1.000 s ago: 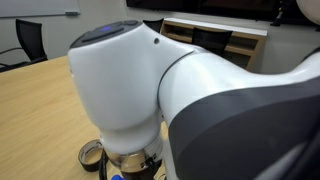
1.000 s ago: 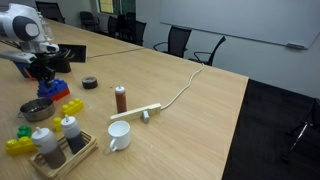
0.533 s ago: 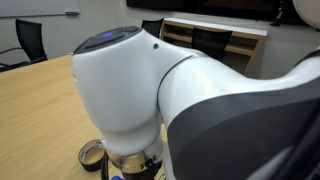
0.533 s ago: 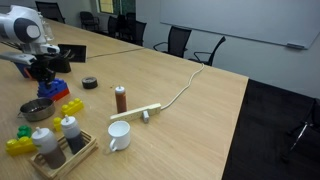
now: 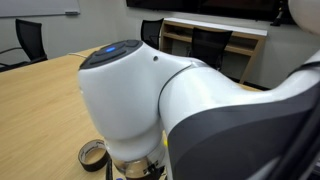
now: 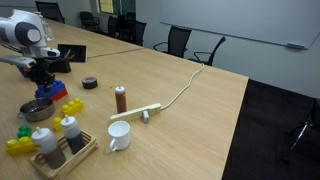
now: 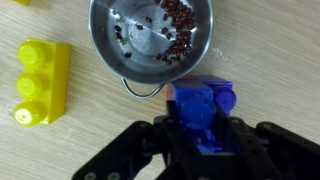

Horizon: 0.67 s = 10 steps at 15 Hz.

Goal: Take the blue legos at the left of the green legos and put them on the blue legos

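Note:
In the wrist view my gripper (image 7: 200, 140) is shut on a blue lego piece (image 7: 203, 108), which sits between the black fingers just below a metal bowl (image 7: 105, 40). In an exterior view the gripper (image 6: 42, 75) hangs low over a cluster of blue and red bricks (image 6: 52, 92) at the table's left end. A small green lego piece (image 6: 25, 130) lies in front of the bowl (image 6: 35, 108), next to yellow bricks. The other exterior view is almost filled by my own arm (image 5: 150, 100), which hides the legos.
The bowl holds red beans (image 7: 178, 30). Yellow bricks lie beside it (image 7: 35, 82) and in an exterior view (image 6: 72, 105) (image 6: 17, 145). Also on the table are a tape roll (image 6: 90, 83), a brown bottle (image 6: 120, 98), a white mug (image 6: 118, 136), a wooden tray with bottles (image 6: 58, 150) and a white cable (image 6: 180, 95).
My arm has turned and shifted slightly; the gripper has sunk a little toward the bricks, and it still holds the blue piece. Nothing else on the table has moved.

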Available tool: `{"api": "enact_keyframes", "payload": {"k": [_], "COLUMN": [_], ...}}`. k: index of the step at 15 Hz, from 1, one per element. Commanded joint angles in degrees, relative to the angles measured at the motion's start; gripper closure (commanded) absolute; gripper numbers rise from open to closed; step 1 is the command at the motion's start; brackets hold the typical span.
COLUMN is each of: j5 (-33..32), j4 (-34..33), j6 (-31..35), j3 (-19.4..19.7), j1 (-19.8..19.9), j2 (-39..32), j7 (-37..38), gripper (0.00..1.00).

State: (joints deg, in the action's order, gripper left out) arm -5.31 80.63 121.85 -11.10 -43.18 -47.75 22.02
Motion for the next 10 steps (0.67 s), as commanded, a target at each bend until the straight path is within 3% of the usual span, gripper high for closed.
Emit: {"api": "enact_keyframes", "payload": {"k": [1, 10], "j5": [1.66, 3.60], "j4": [0.47, -0.37], "j6": [0.41, -2.98], "j3": [-0.08, -0.76], "j1": [0.27, 0.41], "j2": [-0.72, -1.81], "j7": [-1.30, -2.60], "gripper": [0.90, 0.90]}}
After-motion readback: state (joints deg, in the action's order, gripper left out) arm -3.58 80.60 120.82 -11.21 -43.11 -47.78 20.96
